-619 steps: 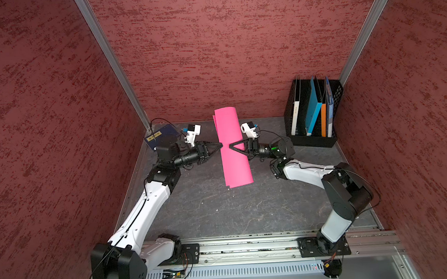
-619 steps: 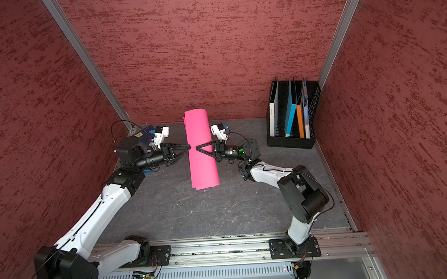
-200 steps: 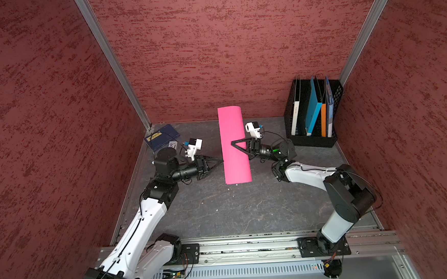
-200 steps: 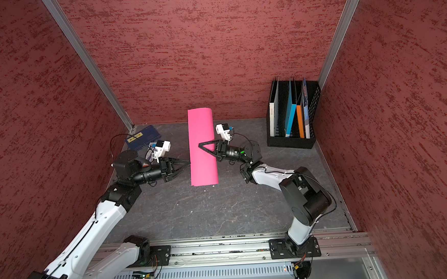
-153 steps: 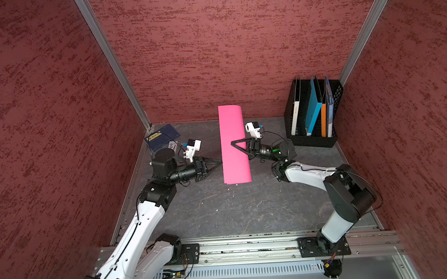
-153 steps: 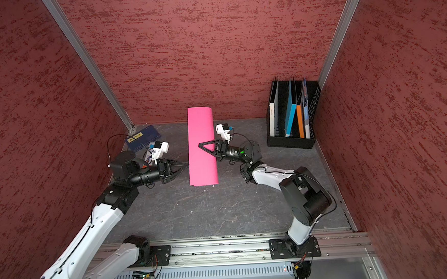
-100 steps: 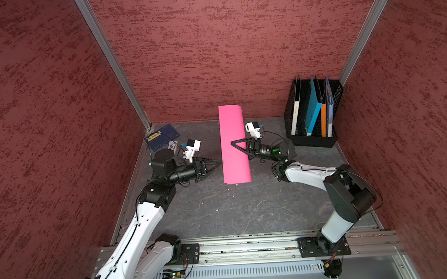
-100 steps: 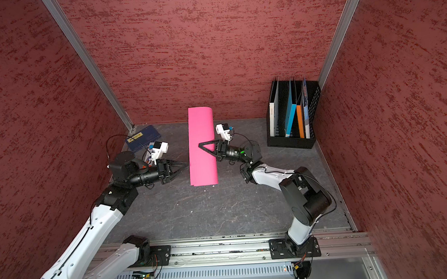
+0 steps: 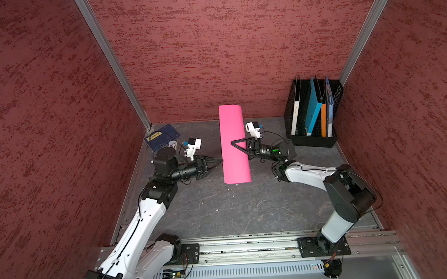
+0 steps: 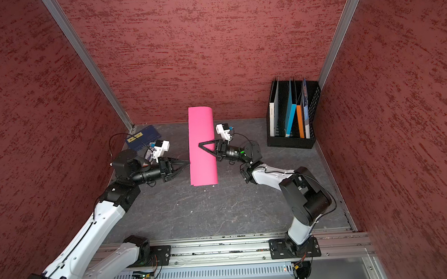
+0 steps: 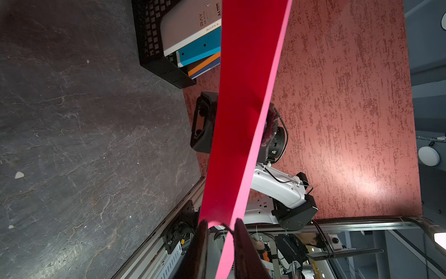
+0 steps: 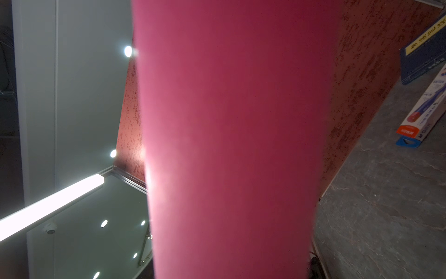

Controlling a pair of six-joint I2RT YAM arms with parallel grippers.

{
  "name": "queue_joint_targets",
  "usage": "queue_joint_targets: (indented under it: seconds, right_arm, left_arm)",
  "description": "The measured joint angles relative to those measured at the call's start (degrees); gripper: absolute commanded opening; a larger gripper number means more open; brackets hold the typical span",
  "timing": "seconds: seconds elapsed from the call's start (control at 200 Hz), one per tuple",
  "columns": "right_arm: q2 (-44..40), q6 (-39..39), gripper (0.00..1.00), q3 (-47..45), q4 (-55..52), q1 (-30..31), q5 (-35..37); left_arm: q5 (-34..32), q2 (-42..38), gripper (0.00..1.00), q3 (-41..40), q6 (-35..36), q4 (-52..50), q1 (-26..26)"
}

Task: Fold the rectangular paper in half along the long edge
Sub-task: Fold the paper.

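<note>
Over a dark tabletop (image 9: pixel 221 212) between red walls (image 9: pixel 225 52), the right gripper (image 9: pixel 232 142) clasps the bowed rectangular paper (image 9: pixel 235 168); the left gripper (image 9: pixel 220 160), barely parted, straddles its edge.

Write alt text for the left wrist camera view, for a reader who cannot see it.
A long strip of pink paper stretches away from between the parted fingers of the left end effector, above the dark stone-look table. Beyond it stand the white right arm, a black file holder with folders, and a red textured wall.
</note>
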Motion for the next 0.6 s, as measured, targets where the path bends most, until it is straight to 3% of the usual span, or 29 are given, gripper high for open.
queue_joint_targets:
  seconds: [0.601]
  right_arm:
    - [0.00, -0.61, 0.48, -0.17, -1.36, 0.00, 0.09]
  left_arm:
    - [-0.15, 0.28, 0.22, 1.53, -0.04, -0.24, -0.37]
